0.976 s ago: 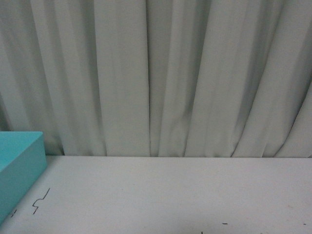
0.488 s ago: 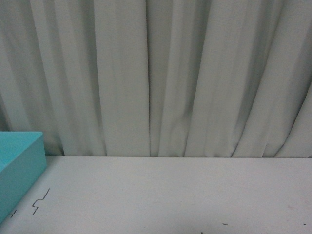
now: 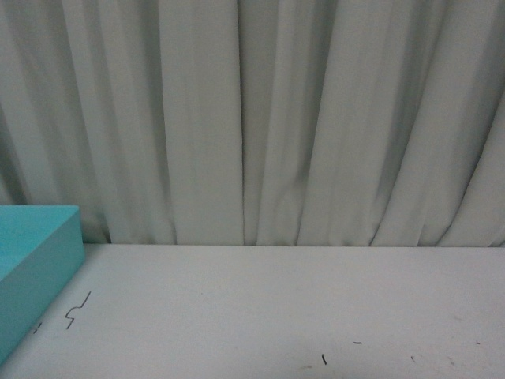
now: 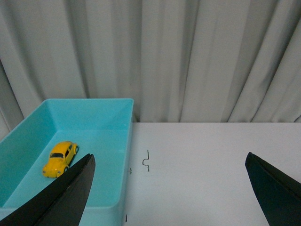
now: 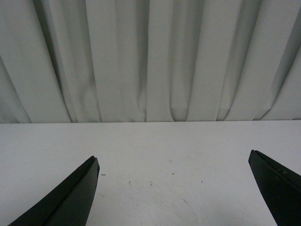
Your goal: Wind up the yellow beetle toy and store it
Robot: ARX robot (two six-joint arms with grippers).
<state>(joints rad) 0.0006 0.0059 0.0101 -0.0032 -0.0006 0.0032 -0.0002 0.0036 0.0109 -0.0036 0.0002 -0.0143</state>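
A: While both arms hang above the table [image 5: 155, 155], where's the yellow beetle toy [image 4: 60, 158]?

B: It's in the teal bin [image 4: 115, 186], on the bin floor, w/ bare floor all round it. Nose points toward the wrist cam and a bit to one side. Wheels down, upright. Seen only in the left wrist view.

A: Left gripper [image 4: 169, 188]?

B: Fingers spread wide, nothing btwn them. One dark fingertip [image 4: 70, 188] overlaps the bin's near part in the picture, the other sits over bare tabletop. Gripper is apart from the toy, not touching it. Can't tell if that finger touches the bin.

A: Right gripper [image 5: 174, 188]?

B: Also spread wide, empty. Both dark fingers [image 5: 70, 193] over plain white tabletop w/ a few small dark specks.

A: Front view?

B: No arms in it. Just a corner of the teal bin [image 3: 35, 268] at the left edge, its inside hidden from there, so no toy visible. A small black squiggle mark [image 3: 77, 309] on the table just beside the bin; same mark shows in the left wrist view [image 4: 146, 160]. Grey-white pleated curtain [image 3: 260, 118] behind the table's far edge in all three views.
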